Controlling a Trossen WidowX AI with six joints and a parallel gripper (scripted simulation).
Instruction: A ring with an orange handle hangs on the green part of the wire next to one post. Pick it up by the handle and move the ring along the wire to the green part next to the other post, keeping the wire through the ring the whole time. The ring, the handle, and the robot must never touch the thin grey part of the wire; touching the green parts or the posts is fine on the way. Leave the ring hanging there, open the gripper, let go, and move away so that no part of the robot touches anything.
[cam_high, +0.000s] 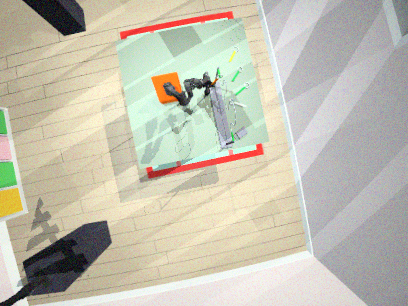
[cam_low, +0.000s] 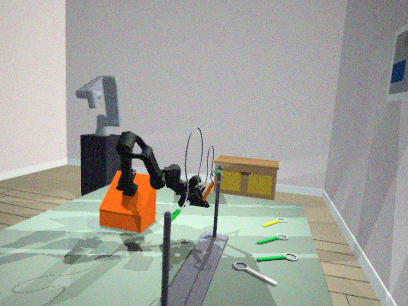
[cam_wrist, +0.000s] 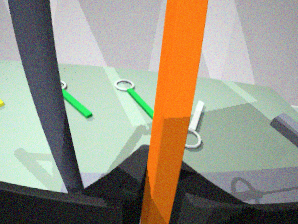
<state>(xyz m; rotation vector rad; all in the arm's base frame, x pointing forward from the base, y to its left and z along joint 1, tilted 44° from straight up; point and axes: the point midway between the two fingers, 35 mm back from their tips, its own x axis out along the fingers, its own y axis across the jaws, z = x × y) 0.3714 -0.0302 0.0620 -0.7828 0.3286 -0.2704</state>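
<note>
My gripper (cam_high: 213, 83) (cam_low: 204, 198) (cam_wrist: 152, 152) is shut on the orange handle (cam_low: 209, 190) (cam_wrist: 176, 95), which slants up from the fingers. The handle's small ring (cam_low: 214, 176) is at the green wire part (cam_low: 218, 172) (cam_high: 219, 73) beside the far post (cam_low: 216, 207). Whether it touches the wire is too small to tell. The other green part (cam_low: 175, 215) (cam_high: 233, 136) is near the near post (cam_low: 166, 260). The thin grey wire rises in tall loops between them, passing close by the arm in the exterior view. The ring is out of the wrist view.
A long grey base (cam_high: 220, 115) (cam_low: 192, 285) carries the posts. Beyond it lie a yellow-handled ring (cam_high: 232, 56) (cam_low: 272, 222), two green-handled ones and a white one (cam_low: 260, 275) (cam_wrist: 198, 115). My arm stands on an orange block (cam_high: 159, 86) (cam_low: 127, 212).
</note>
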